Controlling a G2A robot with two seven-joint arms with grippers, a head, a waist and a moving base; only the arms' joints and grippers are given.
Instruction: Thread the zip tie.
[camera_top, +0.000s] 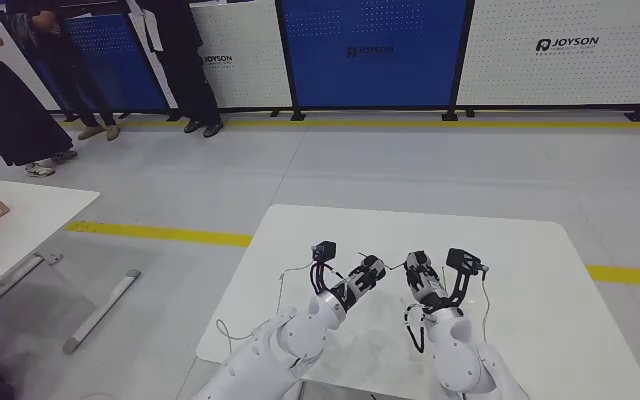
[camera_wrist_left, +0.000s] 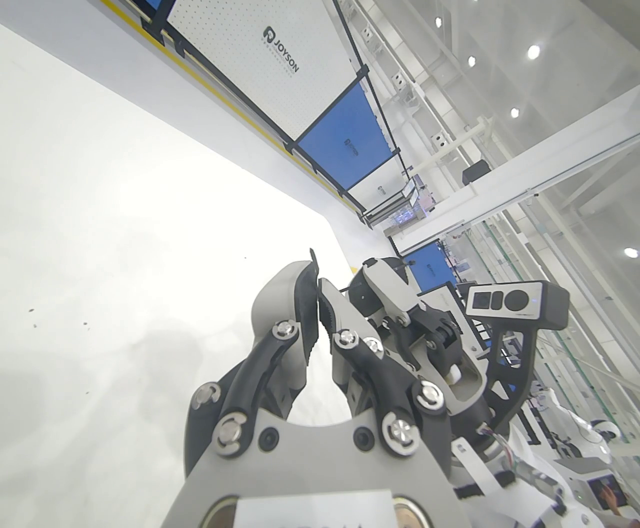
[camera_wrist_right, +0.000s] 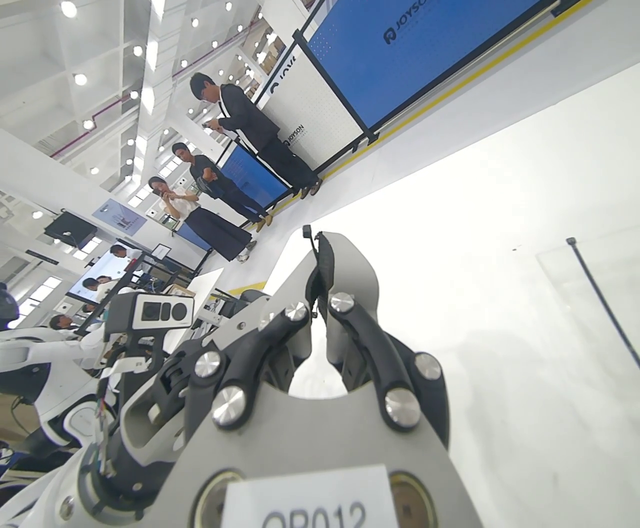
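Note:
Above the white table (camera_top: 520, 260), my two grippers are close together, tips almost meeting. My left gripper (camera_wrist_left: 318, 282) (camera_top: 372, 267) is shut on a thin black zip tie (camera_wrist_left: 313, 257) whose end pokes out past the fingertips. My right gripper (camera_wrist_right: 320, 252) (camera_top: 413, 264) is shut on a black zip tie strip, with its small square head (camera_wrist_right: 306, 231) sticking out beyond the pads. A thin black strand (camera_wrist_left: 350, 288) spans the short gap between the grippers. Whether the end has entered the head is hidden.
A second black zip tie (camera_wrist_right: 600, 295) lies flat on the table beside my right gripper, on a faint clear sheet (camera_wrist_right: 560, 280). Yellow floor tape (camera_top: 160, 233) and blue and white panels (camera_top: 370, 50) stand beyond the table's far edge.

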